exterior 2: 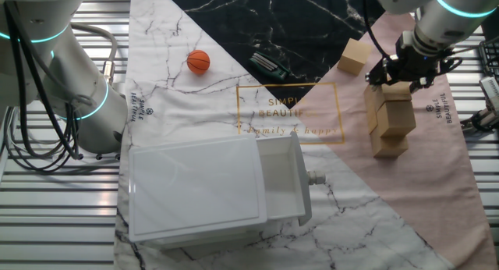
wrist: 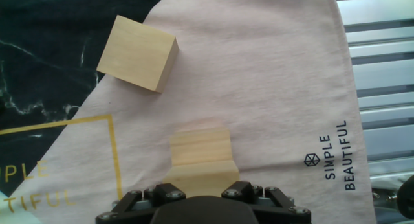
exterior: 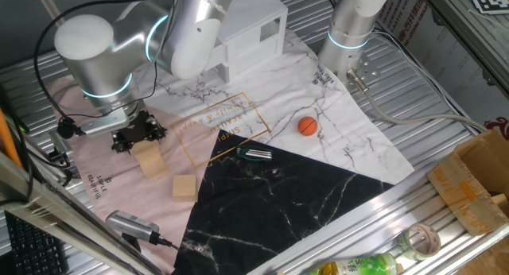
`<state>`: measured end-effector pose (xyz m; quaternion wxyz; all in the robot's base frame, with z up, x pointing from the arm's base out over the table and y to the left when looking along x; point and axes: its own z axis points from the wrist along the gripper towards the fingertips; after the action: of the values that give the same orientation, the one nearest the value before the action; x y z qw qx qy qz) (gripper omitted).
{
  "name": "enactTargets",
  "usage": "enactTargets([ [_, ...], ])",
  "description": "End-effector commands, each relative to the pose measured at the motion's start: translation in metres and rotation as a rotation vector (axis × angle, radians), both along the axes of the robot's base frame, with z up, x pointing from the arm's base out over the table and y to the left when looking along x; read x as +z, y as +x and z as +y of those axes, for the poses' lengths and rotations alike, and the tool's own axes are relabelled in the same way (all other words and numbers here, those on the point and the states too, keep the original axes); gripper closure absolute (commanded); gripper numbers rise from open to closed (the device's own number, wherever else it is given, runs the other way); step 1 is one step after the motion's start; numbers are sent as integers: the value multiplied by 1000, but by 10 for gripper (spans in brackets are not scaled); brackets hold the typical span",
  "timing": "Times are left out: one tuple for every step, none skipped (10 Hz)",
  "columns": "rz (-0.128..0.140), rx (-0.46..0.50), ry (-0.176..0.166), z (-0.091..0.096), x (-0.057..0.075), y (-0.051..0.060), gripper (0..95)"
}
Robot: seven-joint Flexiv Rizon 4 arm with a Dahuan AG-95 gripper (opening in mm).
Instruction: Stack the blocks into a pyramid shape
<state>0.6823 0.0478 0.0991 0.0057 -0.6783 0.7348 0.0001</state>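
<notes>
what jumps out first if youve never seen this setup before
Probably the gripper poised right over a stack of wooden blocks on the pink part of the cloth, with one loose block lying apart near the black marble section. Next, the bright orange ball alone on the white marble part, and the white box with an open drawer at the cloth's edge.

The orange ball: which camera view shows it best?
The other fixed view shows the orange ball best: it is whole, unobstructed, and its dark seam lines are visible against the white marble cloth. One fixed view also shows it whole, but slightly smaller. The hand view does not include it.
</notes>
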Motion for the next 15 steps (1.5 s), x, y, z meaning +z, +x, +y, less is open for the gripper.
enactTargets([
  [0,7,1,2,1,1,190],
  [0,10,2,4,4,5,190],
  [0,10,2,6,6,6,190],
  [5,6,2,9,9,8,190],
  [8,1,2,11,11,10,190],
  [17,-16,2,16,16,13,190],
  [20,-24,3,20,19,15,190],
  [27,-36,0,26,23,19,190],
  [39,-88,5,30,28,18,190],
  [51,-131,10,34,30,16,190],
  [51,-143,13,38,30,17,190],
  [51,-154,17,46,27,19,190],
  [48,-155,10,51,25,20,190],
  [47,-149,-2,56,21,22,190],
  [45,-138,-5,55,19,24,190],
])
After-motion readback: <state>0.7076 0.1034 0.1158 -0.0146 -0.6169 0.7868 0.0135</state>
